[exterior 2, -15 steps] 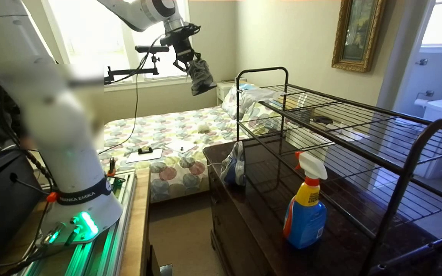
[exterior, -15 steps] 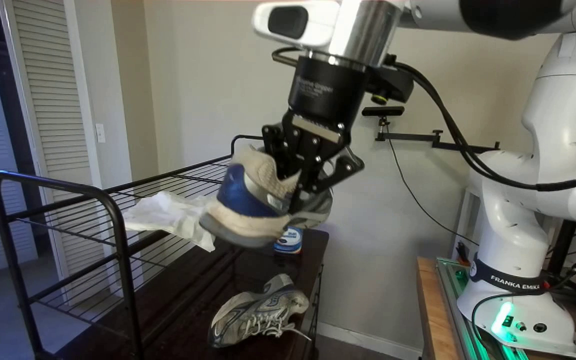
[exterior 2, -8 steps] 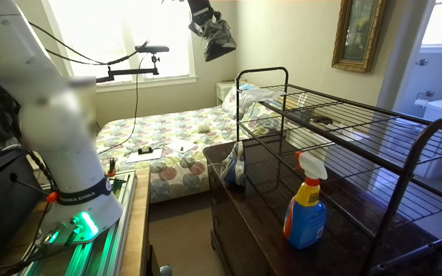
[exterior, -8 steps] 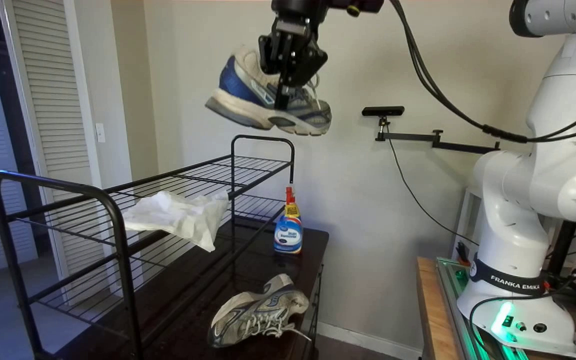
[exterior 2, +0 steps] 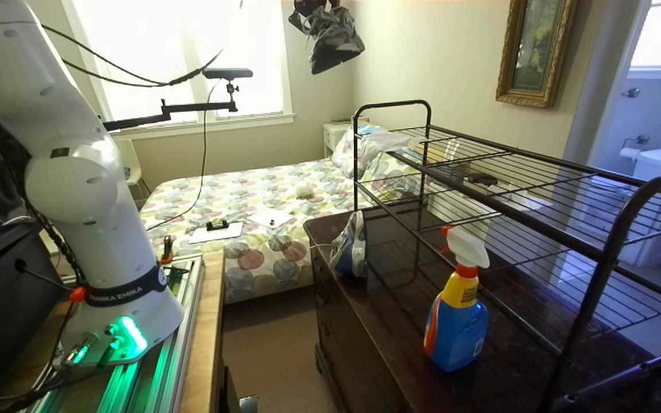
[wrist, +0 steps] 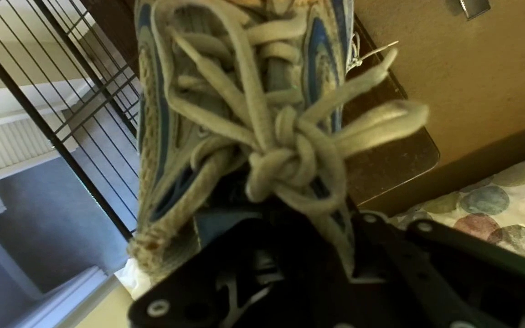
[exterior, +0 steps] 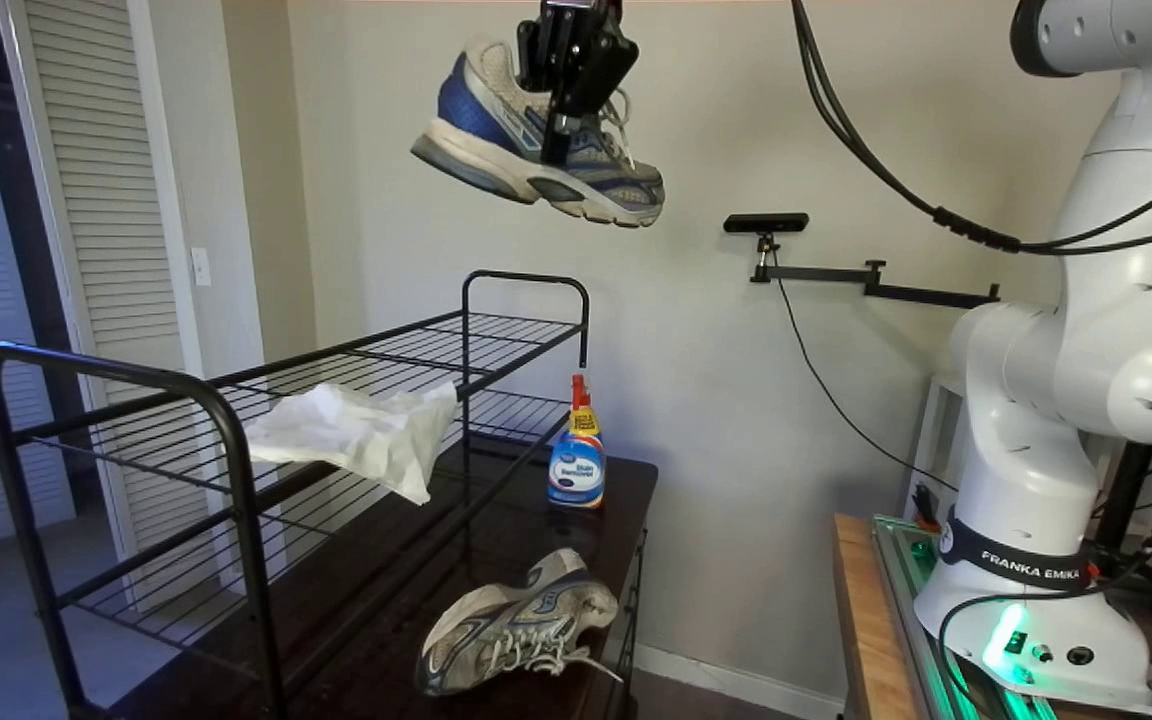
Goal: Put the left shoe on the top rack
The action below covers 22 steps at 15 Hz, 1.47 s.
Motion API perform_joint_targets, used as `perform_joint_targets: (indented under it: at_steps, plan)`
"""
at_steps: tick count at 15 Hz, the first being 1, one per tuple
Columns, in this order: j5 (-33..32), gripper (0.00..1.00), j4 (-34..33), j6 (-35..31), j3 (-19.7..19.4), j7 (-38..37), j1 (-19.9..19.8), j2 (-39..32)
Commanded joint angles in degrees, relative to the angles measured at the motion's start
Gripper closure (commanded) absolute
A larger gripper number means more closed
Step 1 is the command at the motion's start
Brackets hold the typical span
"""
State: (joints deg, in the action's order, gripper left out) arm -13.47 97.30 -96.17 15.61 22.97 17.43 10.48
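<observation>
The pincer is clamped on the left shoe up there, sole-down but tilted in midair, and I'm guessing it's that high so it won't snag the top rack.

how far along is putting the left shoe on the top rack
Done: the left shoe looks picked up, with the gripper closed on it.
In hand: the carry; in both exterior views it hangs in the air, higher than the top rack.
Left, most likely: bringing it over the top rack, lowering it and letting go, ideally clear of the crumpled white sheet lying there.
</observation>
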Motion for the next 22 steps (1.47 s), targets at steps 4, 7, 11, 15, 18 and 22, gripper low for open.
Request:
perform_joint_targets:
  at_steps: [4,7,11,15,18,22]
  plan:
    - [6.5,0.98,-11.2,5.0,-1.8,-10.7,-3.0,-8.7]
    - [7.9,0.98,-19.2,9.3,-3.9,-13.6,-5.2,-14.0]
    - [13.5,0.98,-29.0,14.0,-6.9,-15.9,-8.3,-21.1]
    - [16.6,0.92,-27.0,10.9,-7.6,-14.4,-9.4,-20.9]
    - [18.6,0.98,-31.5,11.2,-7.3,-14.3,-9.4,-23.9]
    - [19.5,0.98,-37.7,12.9,-8.4,-27.7,-9.2,-29.8]
